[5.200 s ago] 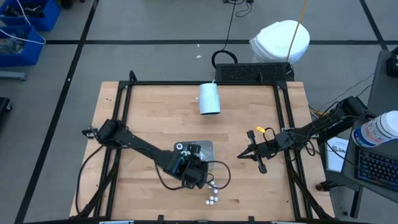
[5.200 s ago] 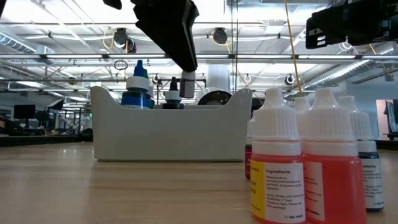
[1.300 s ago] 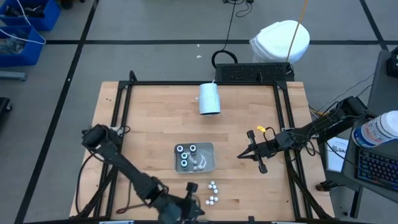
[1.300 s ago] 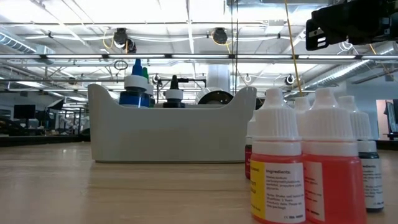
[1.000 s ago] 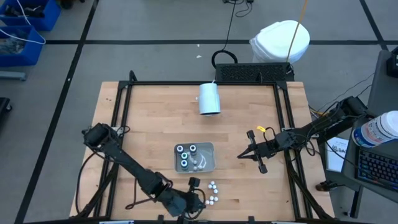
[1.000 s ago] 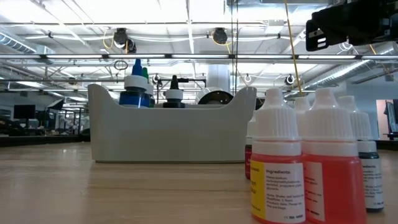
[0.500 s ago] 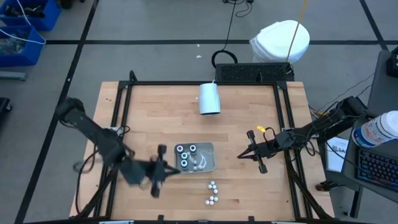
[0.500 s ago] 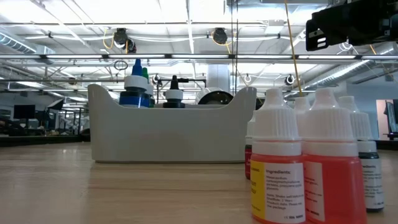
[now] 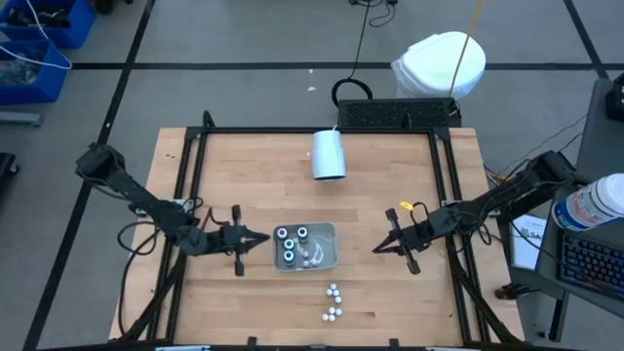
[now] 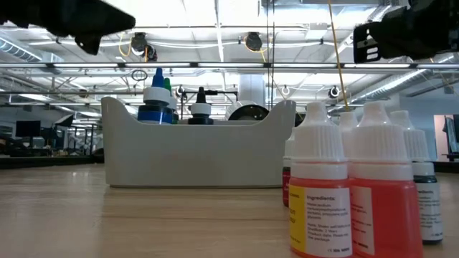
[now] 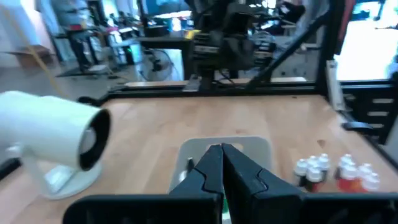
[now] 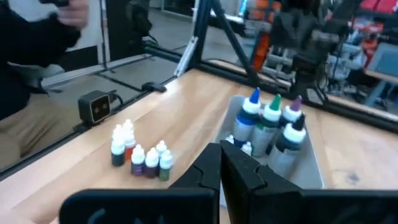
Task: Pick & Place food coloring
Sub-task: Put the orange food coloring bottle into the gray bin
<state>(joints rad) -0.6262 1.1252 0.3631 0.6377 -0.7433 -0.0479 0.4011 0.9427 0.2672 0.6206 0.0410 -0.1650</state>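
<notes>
Tray (image 9: 328,234) at table centre holds four big bottles (image 9: 291,244) plus a few small ones. Approx eight small bottles (image 9: 332,302) left loose nearer front edge. Left gripper (image 9: 265,237) clenched, empty, beside tray. Right gripper (image 9: 375,248) clenched, empty, idle. Task part done.

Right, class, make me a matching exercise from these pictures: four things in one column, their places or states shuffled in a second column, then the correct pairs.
Things:
1. left gripper
2. white lamp
3. gray tray
4. small white-capped bottles

Places or states:
A. standing on its base at the table's far edge
B. standing loose on the wood near the front edge
C. shut, beside the tray
D. holding the wider, taller bottles

Pairs: 1-C, 2-A, 3-D, 4-B
</notes>
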